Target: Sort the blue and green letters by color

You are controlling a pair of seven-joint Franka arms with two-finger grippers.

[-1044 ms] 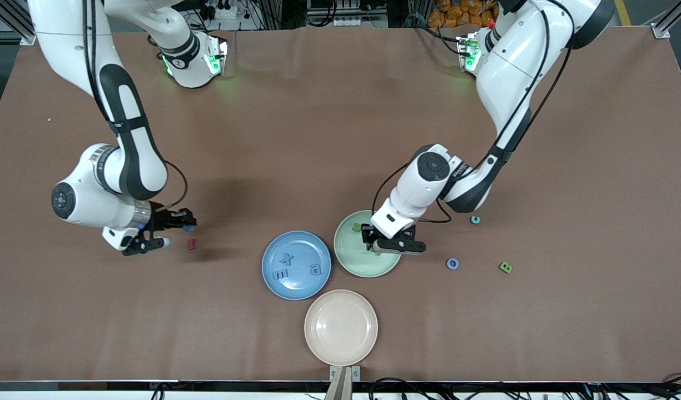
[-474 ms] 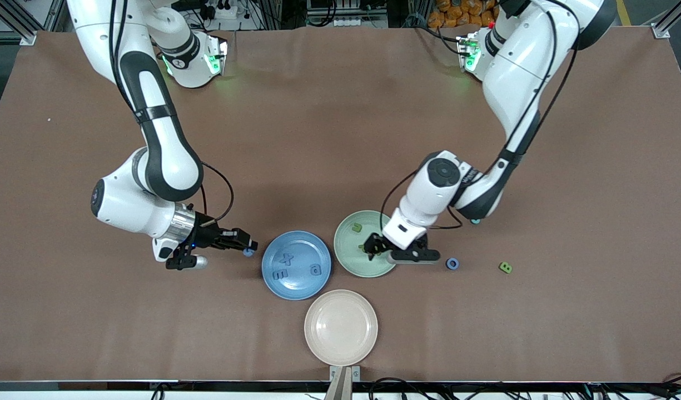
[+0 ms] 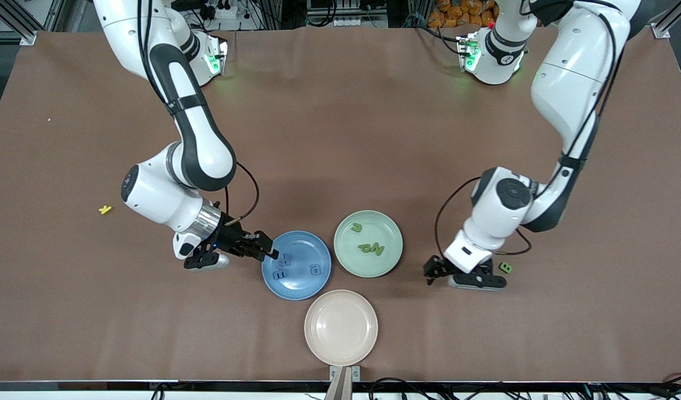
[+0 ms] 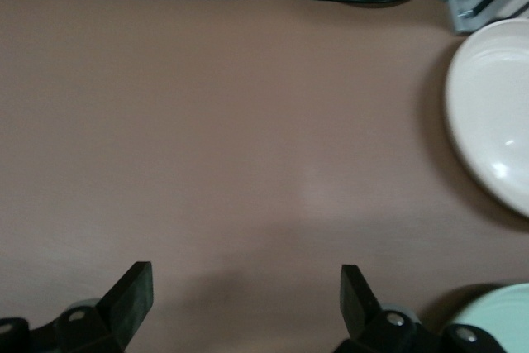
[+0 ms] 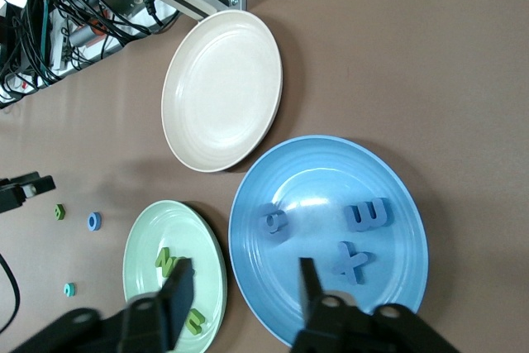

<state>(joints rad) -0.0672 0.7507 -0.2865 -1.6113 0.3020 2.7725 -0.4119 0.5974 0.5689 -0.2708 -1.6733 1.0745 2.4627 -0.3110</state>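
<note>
Brown desk (image 3: 340, 139). Left end effector (image 3: 437, 271) released, low over bare desk near green B (image 3: 505, 267). Right end effector (image 3: 269, 250) released over blue plate (image 3: 304, 286) rim.

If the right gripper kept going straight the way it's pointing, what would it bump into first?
Probably the blue plate. The right gripper hangs at its rim, jaws apart, tips aimed down over the plate's inside, near the blue letters. Its height is hard to judge, so whether it meets a letter or bare plate is uncertain.

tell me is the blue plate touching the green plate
Apart. The front view shows a thin strip of brown table between the blue plate and the green plate; the right wrist view shows the same gap.
</note>
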